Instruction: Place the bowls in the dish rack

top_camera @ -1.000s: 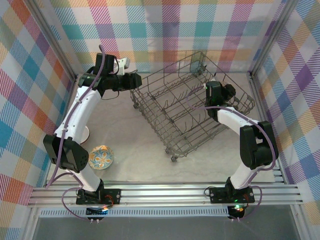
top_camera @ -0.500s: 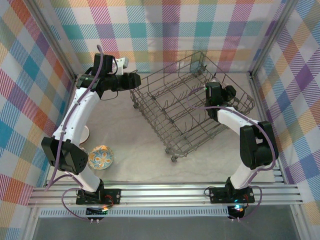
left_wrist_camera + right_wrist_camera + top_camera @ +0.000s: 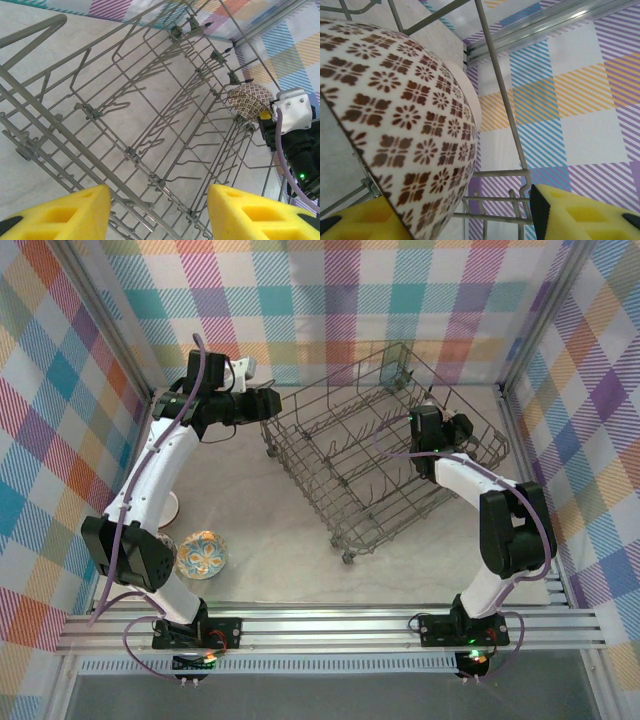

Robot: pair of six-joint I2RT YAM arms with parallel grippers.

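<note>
The grey wire dish rack (image 3: 305, 485) stands at an angle at the middle back of the table. A brown-patterned bowl (image 3: 405, 125) stands on edge against the rack's right wall (image 3: 495, 75); in the left wrist view the same bowl (image 3: 248, 100) sits by the far tines. My right gripper (image 3: 455, 220) is open around it: one yellow pad touches the bowl and the other stands clear. My left gripper (image 3: 159, 210) hangs open and empty over the rack's left corner (image 3: 125, 150). A floral bowl (image 3: 201, 554) lies on the table at the front left.
A pale bowl (image 3: 172, 508) is mostly hidden under my left arm. The checked walls close in the table on three sides. My right gripper (image 3: 425, 422) sits inside the rack's right side, my left gripper (image 3: 268, 400) at its back left.
The right gripper's jaws have widened, and one pad has come off the brown-patterned bowl. The left arm has shifted only slightly.
</note>
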